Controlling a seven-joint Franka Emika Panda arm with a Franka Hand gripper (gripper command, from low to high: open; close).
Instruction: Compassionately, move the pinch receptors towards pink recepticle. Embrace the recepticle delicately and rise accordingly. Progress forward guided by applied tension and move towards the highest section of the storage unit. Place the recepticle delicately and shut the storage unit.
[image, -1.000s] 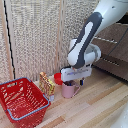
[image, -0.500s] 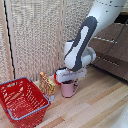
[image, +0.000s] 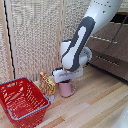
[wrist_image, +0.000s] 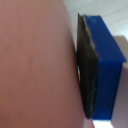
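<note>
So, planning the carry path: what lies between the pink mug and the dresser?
In the exterior view, only bare wooden floor shows between the pink mug and the dresser; the arm's body looms above it.

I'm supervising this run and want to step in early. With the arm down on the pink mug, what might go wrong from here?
The end effector hides the pink mug's rim, and only one blue-tipped finger shows against it: the grip may be shallow and slip on lifting.
The yellow packet and red basket stand close; a swing could knock them.
</note>
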